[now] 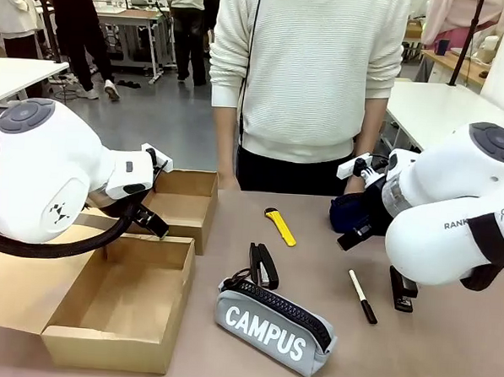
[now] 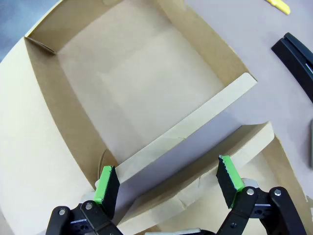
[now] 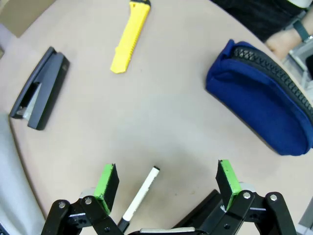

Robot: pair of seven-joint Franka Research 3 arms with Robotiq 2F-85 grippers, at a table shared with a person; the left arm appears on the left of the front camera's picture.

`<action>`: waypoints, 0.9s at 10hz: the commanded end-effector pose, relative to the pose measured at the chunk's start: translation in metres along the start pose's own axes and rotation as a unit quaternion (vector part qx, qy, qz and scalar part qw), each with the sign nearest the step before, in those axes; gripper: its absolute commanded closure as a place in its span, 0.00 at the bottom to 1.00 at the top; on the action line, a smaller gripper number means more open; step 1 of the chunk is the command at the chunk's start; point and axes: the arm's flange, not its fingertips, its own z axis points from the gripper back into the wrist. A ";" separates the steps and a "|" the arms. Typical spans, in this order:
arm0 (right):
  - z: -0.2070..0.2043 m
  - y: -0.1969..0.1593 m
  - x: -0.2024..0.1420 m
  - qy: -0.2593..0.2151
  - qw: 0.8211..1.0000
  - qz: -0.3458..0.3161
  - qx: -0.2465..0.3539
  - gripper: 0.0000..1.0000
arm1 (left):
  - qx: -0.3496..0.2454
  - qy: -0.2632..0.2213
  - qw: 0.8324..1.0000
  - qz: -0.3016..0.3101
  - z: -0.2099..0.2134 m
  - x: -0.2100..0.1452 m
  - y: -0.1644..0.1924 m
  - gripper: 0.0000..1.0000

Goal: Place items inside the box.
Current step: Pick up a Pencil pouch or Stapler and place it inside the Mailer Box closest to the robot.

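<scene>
Front view: the grey pencil case [image 1: 274, 325] reads "CAMPUS" and lies near centre. The box [image 1: 118, 317] sits left, with bare cardboard inside. The navy pouch [image 1: 345, 214] is far right, half hidden by the right arm.

Left wrist view: the left gripper [image 2: 168, 181] is spread wide over a box wall.

Right wrist view: the right gripper [image 3: 167, 180] is spread wide above the marker [image 3: 142, 193], whose near end is hidden. The yellow knife [image 3: 129, 36] and stapler [image 3: 39, 88] lie beyond.

Left gripper [image 2: 168, 180], right gripper [image 3: 167, 180]: jaws wide, seemingly aimed down.
</scene>
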 end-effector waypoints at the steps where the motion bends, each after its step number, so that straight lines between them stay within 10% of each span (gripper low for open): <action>1: 0.000 0.000 0.000 0.000 1.000 0.000 0.000 0.00 | 0.000 0.000 1.000 0.000 0.000 0.000 0.000 0.00; 5: 0.035 -0.010 0.011 0.026 0.998 -0.056 0.017 0.00 | -0.058 -0.005 0.998 0.031 0.053 0.003 0.003 0.00; 9: 0.165 -0.050 -0.022 0.016 0.960 -0.239 0.141 0.00 | -0.166 -0.018 0.977 0.136 0.171 0.004 0.003 0.00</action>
